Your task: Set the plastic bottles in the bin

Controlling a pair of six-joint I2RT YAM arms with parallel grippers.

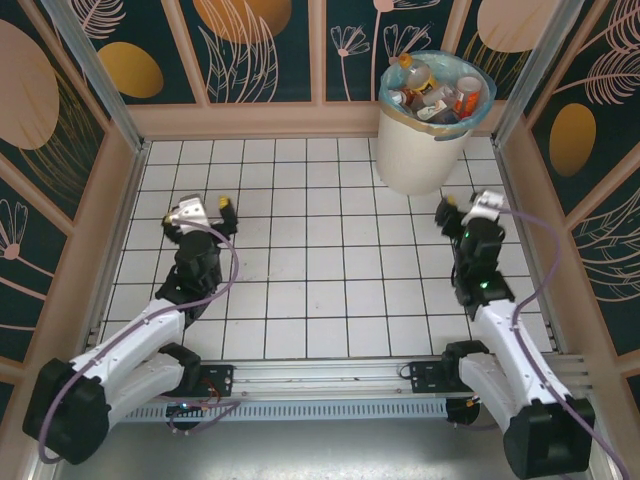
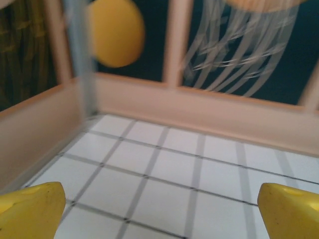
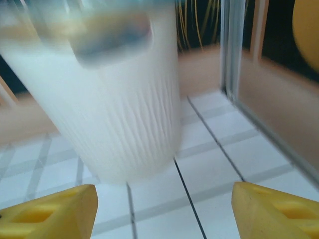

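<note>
Plastic bottles [image 1: 437, 92] in cream bin [image 1: 420, 155]

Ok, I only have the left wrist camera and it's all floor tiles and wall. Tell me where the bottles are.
Observer: In the bin, which stands at the far right corner. Several bottles show at its top, inside the blue bag.
Operator: Give me the right gripper's position.
Observer: The right gripper is just in front of the bin, fingers apart, nothing between them.
Operator: Now place my left gripper on the floor.
Observer: The left gripper is over the left side of the tiles, well apart from the bin.
</note>
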